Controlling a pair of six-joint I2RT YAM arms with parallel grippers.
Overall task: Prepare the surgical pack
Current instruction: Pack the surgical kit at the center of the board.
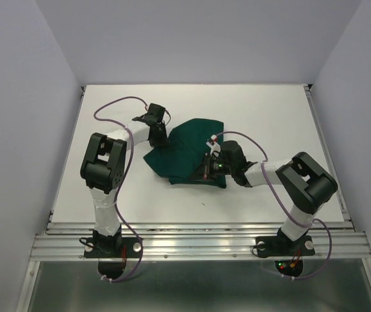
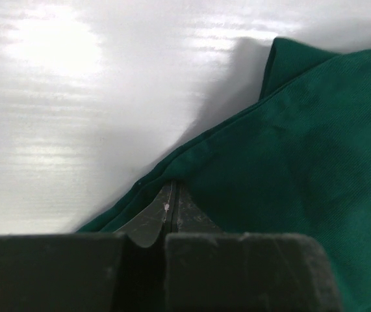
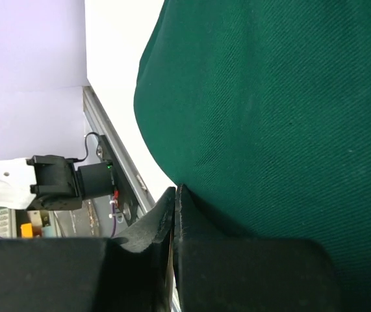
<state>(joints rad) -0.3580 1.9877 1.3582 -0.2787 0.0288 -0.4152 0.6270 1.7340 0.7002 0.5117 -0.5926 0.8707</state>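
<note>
The dark green drape (image 1: 186, 151) lies bunched and folded on the white table, mid-table. My left gripper (image 1: 160, 138) is shut on its left edge; in the left wrist view the gripper (image 2: 173, 186) pinches a hem of the drape (image 2: 302, 162). My right gripper (image 1: 205, 170) is shut on the drape's near edge; in the right wrist view the gripper (image 3: 175, 193) clamps the drape (image 3: 276, 110), which hangs lifted there. The steel tray, forceps, gauze pads and pale packet are hidden or out of view.
White table (image 1: 269, 117) with grey walls on three sides. An aluminium rail (image 1: 198, 237) runs along the near edge, also in the right wrist view (image 3: 117, 172), beside an arm base (image 3: 58, 182). Purple cables loop from both arms.
</note>
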